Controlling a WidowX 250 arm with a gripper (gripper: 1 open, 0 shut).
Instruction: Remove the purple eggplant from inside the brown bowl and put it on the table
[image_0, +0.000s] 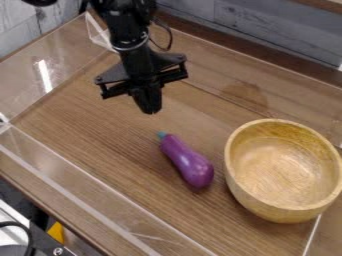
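Note:
The purple eggplant (187, 162) lies on its side on the table (94, 130), stem cap toward the back, just left of the brown bowl (274, 124). The bowl is empty and shows its smooth tan inside. My gripper (148, 108) hangs pointing down over the table, behind and to the left of the eggplant and clear of it. Its black fingers are pressed together, shut on nothing.
Low clear acrylic walls (80, 185) border the table at the front and left. A small clear stand (100, 30) sits at the back left, behind the arm. Cables run down along the arm.

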